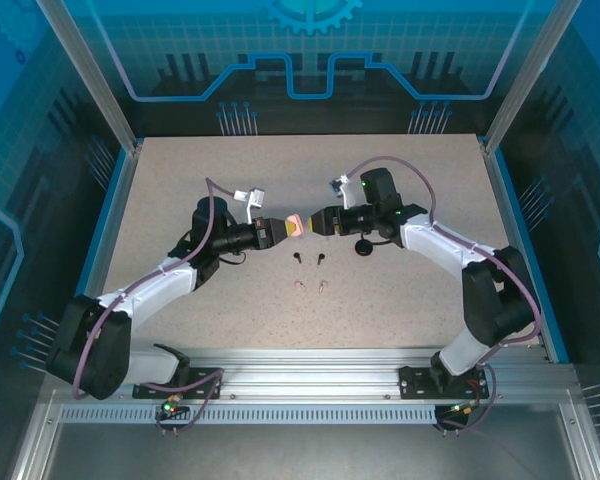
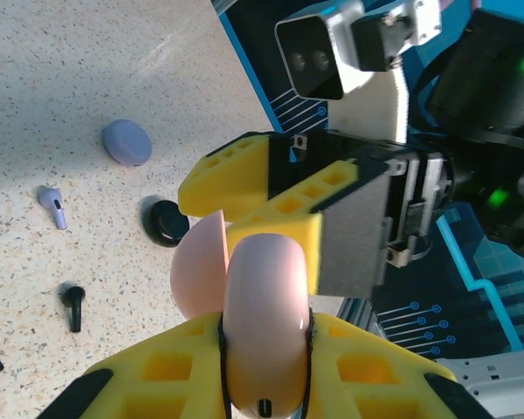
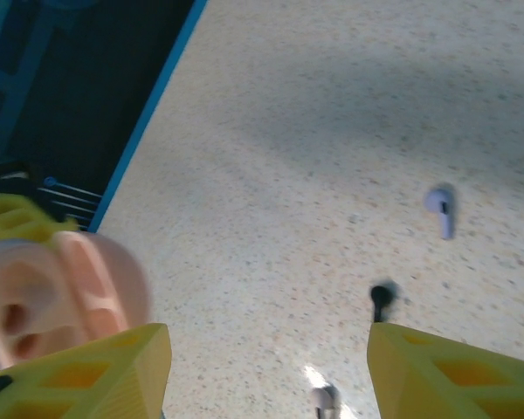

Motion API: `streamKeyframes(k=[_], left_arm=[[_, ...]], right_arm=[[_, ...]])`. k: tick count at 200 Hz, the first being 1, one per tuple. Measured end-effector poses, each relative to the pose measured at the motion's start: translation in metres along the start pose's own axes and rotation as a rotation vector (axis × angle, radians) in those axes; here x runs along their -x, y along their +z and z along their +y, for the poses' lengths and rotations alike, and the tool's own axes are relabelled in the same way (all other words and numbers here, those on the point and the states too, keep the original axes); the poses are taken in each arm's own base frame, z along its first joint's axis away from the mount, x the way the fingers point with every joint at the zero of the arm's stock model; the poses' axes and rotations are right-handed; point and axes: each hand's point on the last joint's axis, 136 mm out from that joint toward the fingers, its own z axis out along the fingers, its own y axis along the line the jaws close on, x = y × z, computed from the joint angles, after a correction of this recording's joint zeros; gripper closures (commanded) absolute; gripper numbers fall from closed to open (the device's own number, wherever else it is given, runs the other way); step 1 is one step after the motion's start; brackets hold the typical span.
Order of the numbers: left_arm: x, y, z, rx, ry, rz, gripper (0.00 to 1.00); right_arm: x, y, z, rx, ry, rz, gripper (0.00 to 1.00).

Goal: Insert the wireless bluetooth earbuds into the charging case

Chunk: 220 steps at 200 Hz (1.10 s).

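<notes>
The left pincer (image 2: pixel 266 371) was clamped tight on the opened pink charging case (image 2: pixel 266 297). The right pincer (image 3: pixel 271 375) stood partly open, gripping nothing, just beside it above the desk (image 1: pixel 180 200).

Found centre of top view closed off: left gripper (image 1: pixel 280 229) and right gripper (image 1: pixel 313 222) meeting tip to tip at pink case (image 1: pixel 294 225), no passage between. Noted loose obstacles just below centre: black earbuds (image 1: pixel 298 256), pink earbuds (image 1: pixel 299 286) lower still, black case (image 1: pixel 362 246) slightly right. Logged bare, passable surface (image 1: pixel 180 170) along upper part and lower middle of table.
</notes>
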Motion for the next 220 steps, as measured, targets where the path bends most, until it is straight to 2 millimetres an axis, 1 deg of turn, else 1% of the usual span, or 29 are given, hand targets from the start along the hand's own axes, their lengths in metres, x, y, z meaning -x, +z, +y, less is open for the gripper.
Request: streamKeyframes(k=[17,36,56,74,95,127,164,193,220], left_arm=[[0.0,0.0,0.0,-0.002,0.002,-0.001,1.0],[0.0,0.0,-0.001,-0.002,0.002,-0.001,1.0],[0.0,0.0,-0.001,-0.006,0.004,0.0,1.0],[-0.001,0.0,-0.002,-0.011,0.004,0.004,1.0],[-0.001,0.001,-0.004,-0.017,0.009,0.004,1.0],[-0.002,0.002,-0.009,-0.03,0.018,0.008,1.0],[-0.002,0.003,-0.011,-0.036,0.021,0.011,1.0],[-0.004,0.004,-0.013,-0.039,0.023,0.015,1.0],[-0.005,0.004,-0.013,-0.041,0.023,0.018,1.0]], right_arm=[[-0.004,0.0,-0.005,-0.011,0.014,0.007,0.38],[-0.009,-0.005,-0.003,-0.007,0.016,0.01,0.38],[-0.01,-0.016,0.014,0.039,0.003,0.001,0.41],[-0.004,-0.026,0.033,0.099,-0.02,-0.019,0.44],[-0.001,-0.028,0.043,0.142,-0.022,-0.027,0.49],[-0.002,-0.021,0.044,0.163,-0.006,-0.015,0.53],[-0.009,-0.01,0.039,0.16,0.021,0.015,0.56],[-0.008,-0.006,0.036,0.158,0.032,0.019,0.57],[-0.005,-0.002,0.035,0.159,0.039,0.023,0.6]])
